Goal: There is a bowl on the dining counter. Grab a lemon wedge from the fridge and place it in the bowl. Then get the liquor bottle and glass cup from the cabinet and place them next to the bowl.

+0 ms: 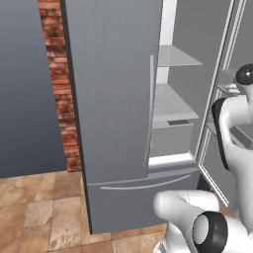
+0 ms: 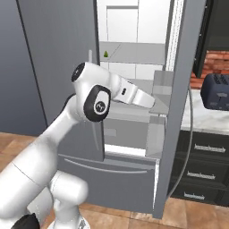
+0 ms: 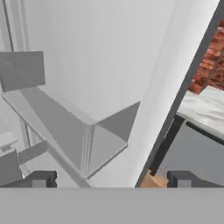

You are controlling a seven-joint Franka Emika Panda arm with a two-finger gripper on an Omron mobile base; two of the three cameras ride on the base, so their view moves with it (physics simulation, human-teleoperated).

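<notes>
Gripper [image 3: 109, 179]: you've got the jaws spread wide, nothing between them, 2 dark fingertips [image 3: 38, 178] far apart at the bottom of the hand view.
Aim: it's facing the inner wall and door bin [image 3: 65, 127] of the open fridge door [image 2: 179, 112].
Arm [image 2: 96, 100]: it's reaching into the fridge [image 1: 118, 99] past the shut left door.
Lemon wedge [image 2: 106, 54]: small green-yellow piece on the upper shelf [image 2: 134, 53], well apart from your gripper.
Toaster [image 2: 215, 91]: on the counter [image 2: 201, 117] right of the fridge.

arm [image 2: 67, 129]: rises from the base, bends at a dark elbow joint, forearm reaching forward and slightly down
wrist [image 2: 136, 95]: white, extended straight ahead of the elbow
gripper [image 3: 109, 179]: jaws spread wide, nothing between them
fingertips [image 3: 41, 178]: dark, well apart at the hand view's bottom
</notes>
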